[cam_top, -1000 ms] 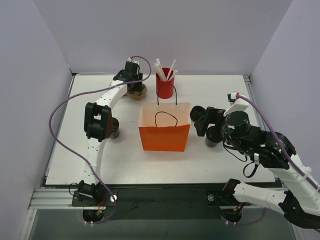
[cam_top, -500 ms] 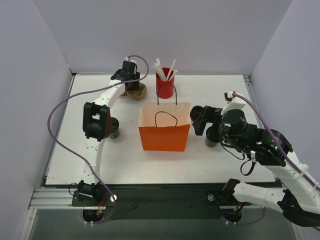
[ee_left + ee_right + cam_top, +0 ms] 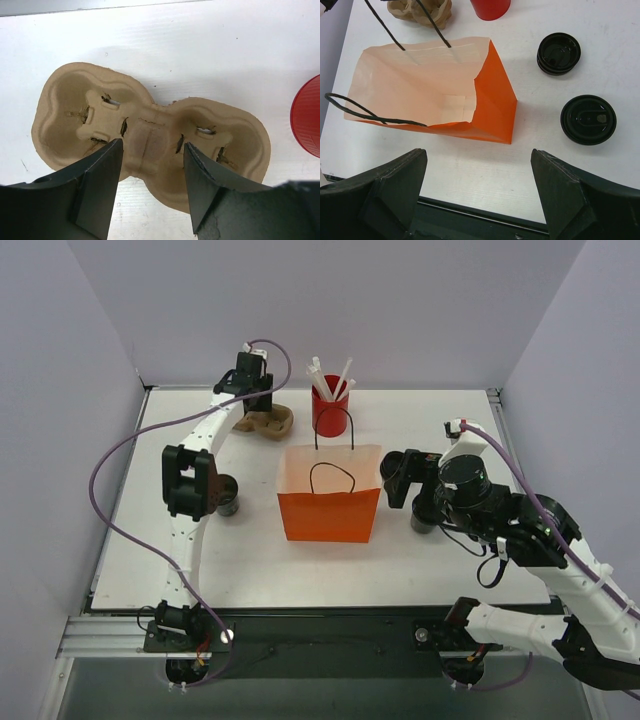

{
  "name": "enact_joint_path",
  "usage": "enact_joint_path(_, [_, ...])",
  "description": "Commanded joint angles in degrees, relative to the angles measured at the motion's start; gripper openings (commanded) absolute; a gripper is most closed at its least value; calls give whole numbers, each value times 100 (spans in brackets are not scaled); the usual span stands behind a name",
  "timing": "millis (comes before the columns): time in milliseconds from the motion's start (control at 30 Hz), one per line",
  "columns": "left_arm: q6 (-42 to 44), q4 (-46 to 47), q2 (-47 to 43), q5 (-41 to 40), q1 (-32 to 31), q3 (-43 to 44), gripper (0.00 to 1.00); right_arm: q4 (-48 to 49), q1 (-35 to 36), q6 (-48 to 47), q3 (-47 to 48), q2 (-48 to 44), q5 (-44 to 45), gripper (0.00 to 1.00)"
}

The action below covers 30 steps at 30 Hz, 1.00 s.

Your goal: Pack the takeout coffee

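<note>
Two small dark coffee cups stand right of the orange paper bag [image 3: 430,85]: one farther [image 3: 559,53], one nearer [image 3: 588,120]. In the top view the nearer cup [image 3: 422,520] shows partly under my right arm, beside the bag [image 3: 330,495]. My right gripper [image 3: 479,155] is open wide and empty, over bare table in front of the bag; it also shows in the top view [image 3: 398,480]. My left gripper [image 3: 252,388] is at the far back, open, its fingers either side of the narrow middle of the tan cardboard carrier [image 3: 150,130].
A red cup of white straws [image 3: 330,410] stands behind the bag, right of the carrier [image 3: 270,423]. The bag stands open with black cord handles raised. A dark round thing [image 3: 228,500] sits beside my left arm's elbow. Walls close in on three sides.
My left gripper has moved back and slightly left, uncovering more of the carrier. My right arm has shifted a little towards the bag.
</note>
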Motion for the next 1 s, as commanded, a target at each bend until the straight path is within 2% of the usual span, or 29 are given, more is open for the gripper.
enact_joint_path(0, [-119,-240,70,92,24,366,61,-31,24,-97,205,-22,265,89])
enact_joint_path(33, [-154,-379,78,22,33,375,61,-31,24,-98,205,-22,274,89])
enact_joint_path(100, [-285,-477,61,-40,24,375,70,-31,24,-106,205,-48,283,89])
enact_joint_path(167, [-330,-539,78,-110,24,296,73,-31,24,-106,196,-66,292,89])
enact_joint_path(267, [-356,-522,96,-189,24,243,88,-39,15,-141,188,-119,318,89])
enact_joint_path(600, [-418,-785,351,-207,173,472,86,-31,15,-159,144,-207,344,89])
enact_joint_path(867, [-172,-48,61,206,165,-204,85,-31,15,-45,29,-268,344,89])
enact_joint_path(967, [-67,146,43,364,165,-214,85,-39,15,-27,21,-260,309,89])
